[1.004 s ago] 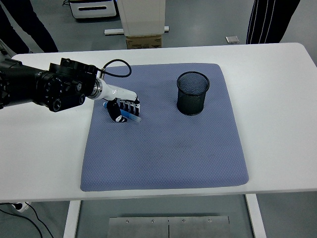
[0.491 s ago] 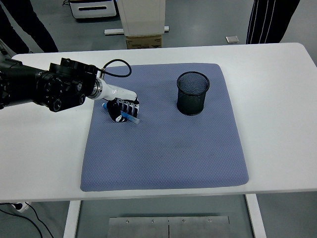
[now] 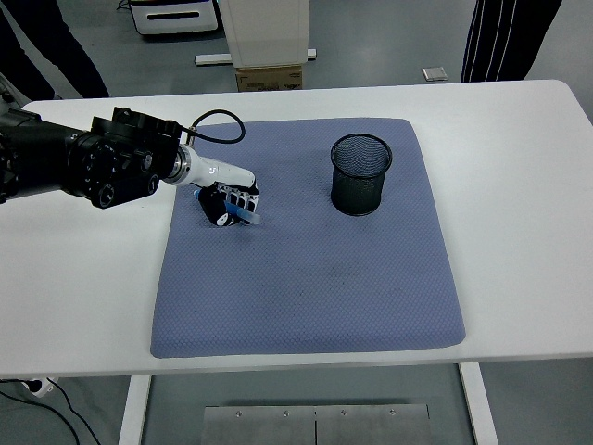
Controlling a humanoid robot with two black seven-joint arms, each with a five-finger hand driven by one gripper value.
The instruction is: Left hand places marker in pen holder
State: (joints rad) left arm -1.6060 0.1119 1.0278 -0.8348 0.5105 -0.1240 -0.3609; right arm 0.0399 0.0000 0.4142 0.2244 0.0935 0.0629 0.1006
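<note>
Marker (image 3: 243,214): blue barrel, lying on the mat (image 3: 306,278) near its left edge, toward the far-left corner. You've got the left hand (image 3: 228,204) clenched down over it, black fingers (image 3: 243,197) curled around the barrel; a short blue stretch and the pale tip poke out on the side facing the mat's middle, and the blue other end on the far-left side. Can't tell whether it's lifted off the mat or still touching it.

Left arm (image 3: 83,167) comes in from the table's left edge, low over the white table (image 3: 519,185), with a black cable (image 3: 215,124) looping above the wrist.

Pen holder (image 3: 361,173): black mesh cup, upright, on the mat's far-right part, well apart from the hand and marker. Looks empty from what you can see through the rim.

Mat is blue-grey, roughly centred on the table, its near edge close to the table's near edge.

Past the table's far edge: a cardboard box (image 3: 269,78) on the floor, and people's legs at the picture's top, one person (image 3: 500,37) at the far right and another (image 3: 46,46) at the far left.
</note>
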